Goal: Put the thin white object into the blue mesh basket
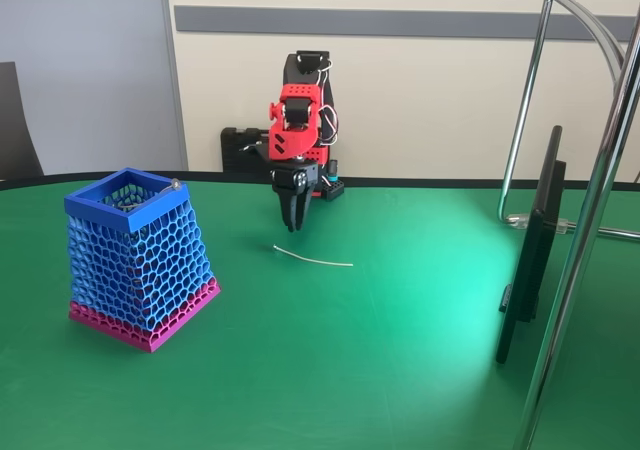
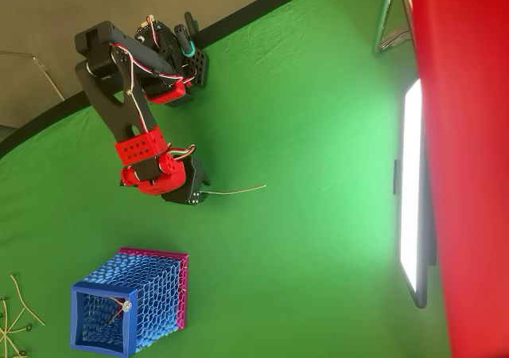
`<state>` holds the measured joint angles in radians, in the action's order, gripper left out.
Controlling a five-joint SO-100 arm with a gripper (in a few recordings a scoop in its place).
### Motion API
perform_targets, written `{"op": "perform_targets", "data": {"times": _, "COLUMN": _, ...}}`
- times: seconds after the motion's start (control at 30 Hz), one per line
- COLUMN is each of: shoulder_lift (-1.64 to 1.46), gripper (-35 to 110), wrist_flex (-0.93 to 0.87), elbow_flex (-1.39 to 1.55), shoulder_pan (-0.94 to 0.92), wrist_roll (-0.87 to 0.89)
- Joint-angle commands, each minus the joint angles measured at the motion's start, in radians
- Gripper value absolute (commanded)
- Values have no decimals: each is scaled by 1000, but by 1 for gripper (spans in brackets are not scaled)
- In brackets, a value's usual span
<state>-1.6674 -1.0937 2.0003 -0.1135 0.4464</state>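
My gripper [image 1: 293,220] hangs point-down over the near end of the thin white strip [image 1: 314,259].

In the fixed view my black fingers taper almost together, tips just above the green table [image 1: 400,350] and apart from the strip; I hold nothing. The strip lies flat on the cloth, slightly curved, its left end under my tips and the rest running right. In the overhead view it starts at my gripper [image 2: 199,191]. The blue mesh basket [image 1: 135,260] stands upright on its pink base band, well to the left of me.
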Motion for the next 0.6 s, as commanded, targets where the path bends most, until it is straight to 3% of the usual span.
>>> {"op": "perform_targets", "data": {"times": 0.0, "shoulder_lift": 38, "gripper": 15, "wrist_flex": -25, "elbow_flex": -71, "shoulder_pan": -20, "wrist_roll": 15}}
{"op": "perform_targets", "data": {"times": 0.57, "shoulder_lift": 261, "gripper": 14, "wrist_flex": -52, "elbow_flex": -199, "shoulder_pan": -77, "wrist_roll": -31}}
